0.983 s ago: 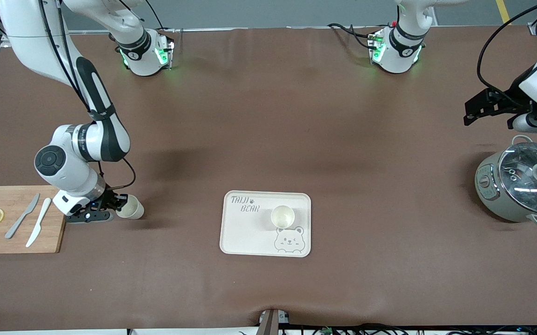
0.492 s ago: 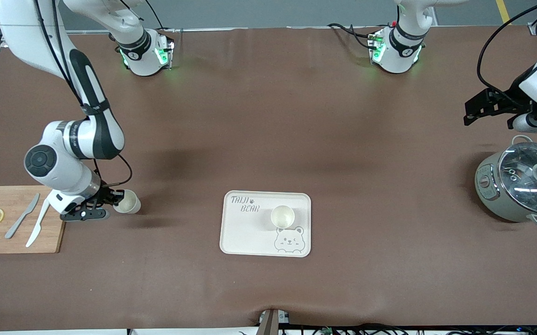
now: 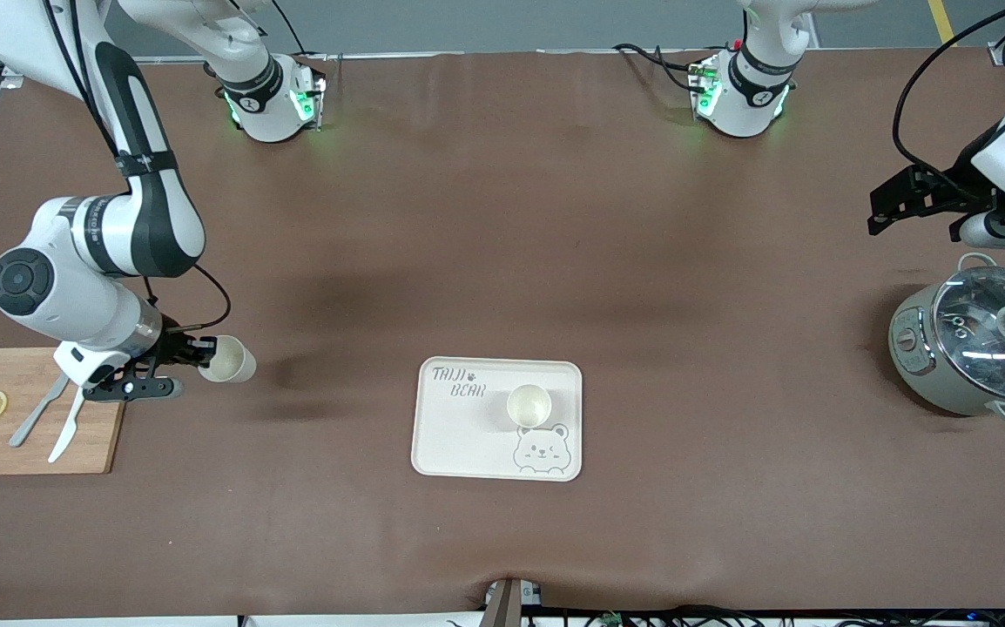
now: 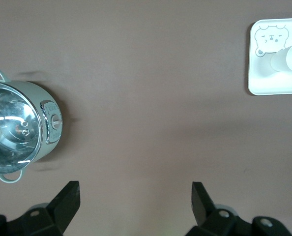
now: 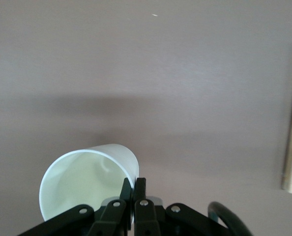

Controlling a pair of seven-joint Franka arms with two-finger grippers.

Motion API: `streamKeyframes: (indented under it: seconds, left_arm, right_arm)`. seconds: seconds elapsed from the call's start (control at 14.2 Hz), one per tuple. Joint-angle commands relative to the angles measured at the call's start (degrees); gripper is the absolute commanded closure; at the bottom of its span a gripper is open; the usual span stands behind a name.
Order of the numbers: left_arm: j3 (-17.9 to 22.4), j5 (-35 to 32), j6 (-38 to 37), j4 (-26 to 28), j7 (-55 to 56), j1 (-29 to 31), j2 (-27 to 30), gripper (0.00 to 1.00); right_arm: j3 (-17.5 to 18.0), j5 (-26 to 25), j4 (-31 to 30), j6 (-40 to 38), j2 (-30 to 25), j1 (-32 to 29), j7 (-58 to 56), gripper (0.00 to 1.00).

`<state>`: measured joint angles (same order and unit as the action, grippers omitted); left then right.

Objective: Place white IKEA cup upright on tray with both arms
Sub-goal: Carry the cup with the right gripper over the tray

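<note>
my right gripper (image 3: 198, 355) pinches the rim of a white cup (image 3: 228, 359), tilted above the table at nine o'clock from the tray (image 3: 459, 435), where one cup (image 3: 529, 405) stands upright; my left gripper (image 3: 881, 213), spread empty, waits above the pot (image 3: 973, 348).

Tray (image 3: 459, 435) reads "TAIJI BEAR" in grey, w/ bear drawing.

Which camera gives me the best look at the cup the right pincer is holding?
The right wrist view: the held cup shows large at its lower left, rim pinched by the shut right pincer. The front view shows it small, tilted beside the cutting board. The left wrist view misses it.
</note>
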<state>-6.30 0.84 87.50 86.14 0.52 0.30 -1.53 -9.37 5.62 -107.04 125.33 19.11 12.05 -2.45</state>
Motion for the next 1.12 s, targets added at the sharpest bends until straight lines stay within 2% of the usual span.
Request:
streamKeyframes:
  seconds: [0.0, 0.28, 0.49, 1.05]
  left_arm:
    - [0.33, -1.10, 0.48, 1.31, -0.08, -0.47, 1.45, 0.00]
    - [0.33, -1.10, 0.39, 1.31, -0.08, -0.47, 1.53, 0.00]
    - [0.33, -1.02, 0.48, 1.31, -0.08, -0.39, 1.53, 0.00]
    - [0.33, -1.10, 0.48, 1.31, 0.01, -0.39, 1.53, 0.00]
  right_arm:
    - [-0.30, 1.58, 1.66, -0.96, -0.13, 4.63, 6.90, 1.00]
    - [-0.30, 3.16, 5.26, -2.54, 0.39, 9.91, 15.36, 1.00]
    - [-0.39, 7.46, 6.93, -1.75, 1.01, 12.37, 16.42, 1.00]
    - [-0.48, 7.21, 18.69, -1.58, 10.05, 20.28, 33.36, 1.00]
